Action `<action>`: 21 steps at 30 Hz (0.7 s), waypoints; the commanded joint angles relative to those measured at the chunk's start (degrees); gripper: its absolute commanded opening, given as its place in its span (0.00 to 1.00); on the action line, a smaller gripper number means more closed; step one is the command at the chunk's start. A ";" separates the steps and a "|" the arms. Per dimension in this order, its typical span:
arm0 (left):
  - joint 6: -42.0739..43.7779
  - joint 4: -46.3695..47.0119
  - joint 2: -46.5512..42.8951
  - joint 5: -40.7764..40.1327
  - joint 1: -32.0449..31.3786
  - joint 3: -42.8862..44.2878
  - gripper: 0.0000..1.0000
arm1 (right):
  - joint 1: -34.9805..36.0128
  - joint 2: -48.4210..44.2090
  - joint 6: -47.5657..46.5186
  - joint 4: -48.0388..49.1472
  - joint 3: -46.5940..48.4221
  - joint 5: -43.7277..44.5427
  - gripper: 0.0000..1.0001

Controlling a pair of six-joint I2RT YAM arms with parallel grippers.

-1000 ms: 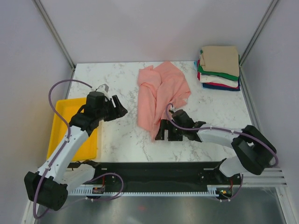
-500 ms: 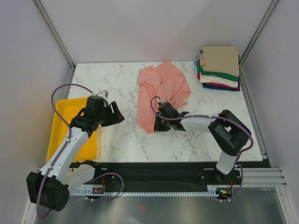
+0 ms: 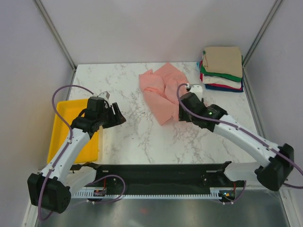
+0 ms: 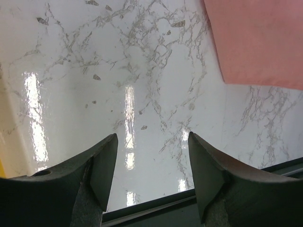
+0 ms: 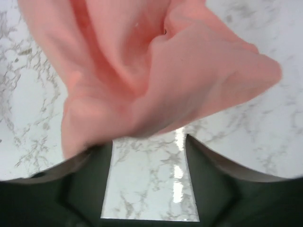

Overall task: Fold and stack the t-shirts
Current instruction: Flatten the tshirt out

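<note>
T-shirt [image 3: 163, 92], salmon-pink, in loose rumpled folds on marble table [image 3: 128, 137]

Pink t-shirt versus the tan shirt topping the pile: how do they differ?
The pink t-shirt lies rumpled and unfolded on the table; the tan shirt is folded square. The pink t-shirt sits mid-table, on the marble itself; the tan shirt tops the pile in the far right corner. Both are plain cloth.
</note>
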 commanded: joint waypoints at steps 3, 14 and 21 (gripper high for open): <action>2.00 1.63 1.04 2.31 0.35 1.14 0.68 | -4.56 -7.63 3.23 -10.44 -6.88 7.06 0.91; -0.03 3.12 3.06 6.97 0.27 -0.27 0.64 | -11.51 -7.46 7.28 8.90 -25.78 -8.51 0.84; -1.08 3.91 3.06 7.41 -0.17 -1.06 0.63 | -20.12 -4.74 6.67 18.21 -32.20 -18.96 0.78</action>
